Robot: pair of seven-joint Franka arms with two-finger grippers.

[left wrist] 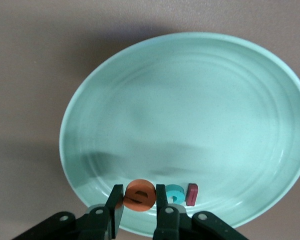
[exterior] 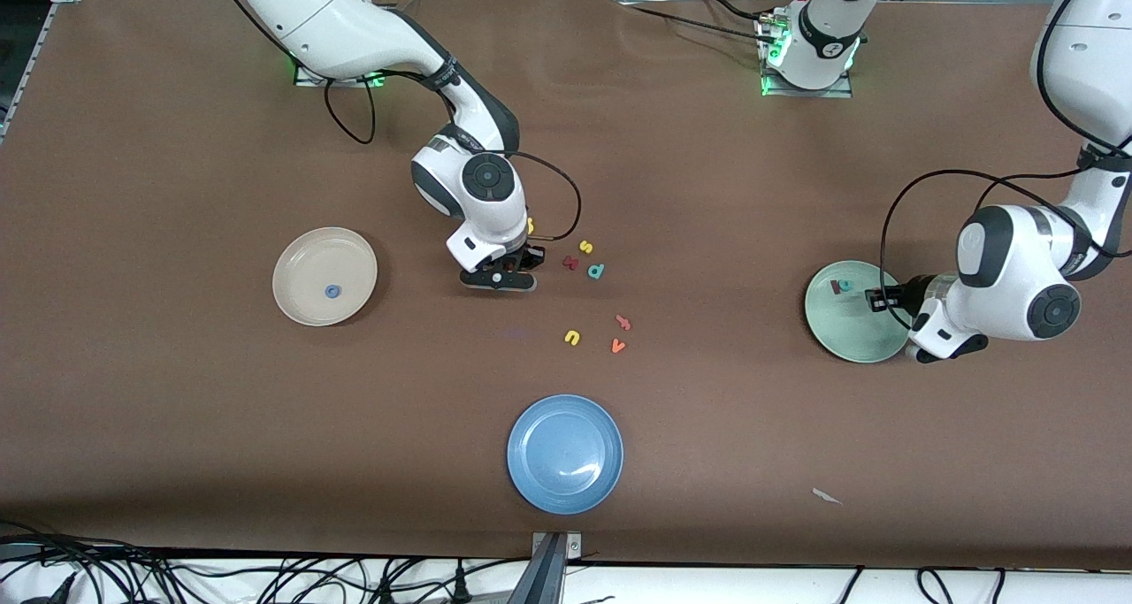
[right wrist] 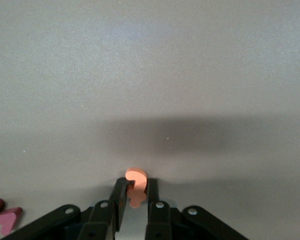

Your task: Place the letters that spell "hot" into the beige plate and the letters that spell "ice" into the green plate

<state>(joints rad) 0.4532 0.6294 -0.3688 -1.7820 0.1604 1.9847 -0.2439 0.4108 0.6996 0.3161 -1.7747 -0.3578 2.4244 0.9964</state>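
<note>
My left gripper (left wrist: 139, 190) hangs over the green plate (left wrist: 189, 100), letting go of the orange "e" (left wrist: 139, 196). On the plate, next to the "e", lie the teal "c" (left wrist: 174, 194) and the dark red "i" (left wrist: 191, 194). My right gripper (right wrist: 136, 187) is down at the table's middle (exterior: 498, 279), its fingers closing on an orange "t" (right wrist: 136, 179). The blue "o" (exterior: 332, 291) lies in the beige plate (exterior: 305, 277) toward the right arm's end. A yellow letter (exterior: 531, 225) peeks out beside the right wrist, mostly hidden.
Beside the right gripper lie loose letters: a dark red "k"-like one (exterior: 570, 263), a yellow "s" (exterior: 585, 247) and a teal "p" (exterior: 596, 271). Nearer the camera lie a yellow "u" (exterior: 572, 338), an orange "v" (exterior: 617, 346), another orange letter (exterior: 623, 322) and a blue plate (exterior: 564, 453).
</note>
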